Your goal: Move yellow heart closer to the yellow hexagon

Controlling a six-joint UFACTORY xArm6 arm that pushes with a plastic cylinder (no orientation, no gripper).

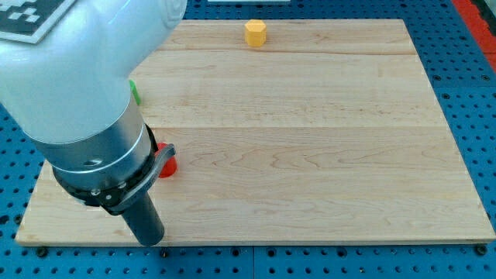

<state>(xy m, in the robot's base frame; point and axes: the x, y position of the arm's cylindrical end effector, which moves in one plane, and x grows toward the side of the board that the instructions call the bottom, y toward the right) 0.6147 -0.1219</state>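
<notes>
The yellow hexagon (255,32) sits near the top edge of the wooden board (310,155), a little left of the middle. The yellow heart does not show; the arm (70,93) covers much of the view's left side. My tip (149,242) is at the board's bottom-left edge, far below and left of the hexagon. A red block (167,165) peeks out from behind the arm just above and right of the rod; its shape is hidden.
A green block (135,93) shows partly at the arm's right edge, on the left of the board. A blue perforated table (465,93) surrounds the board.
</notes>
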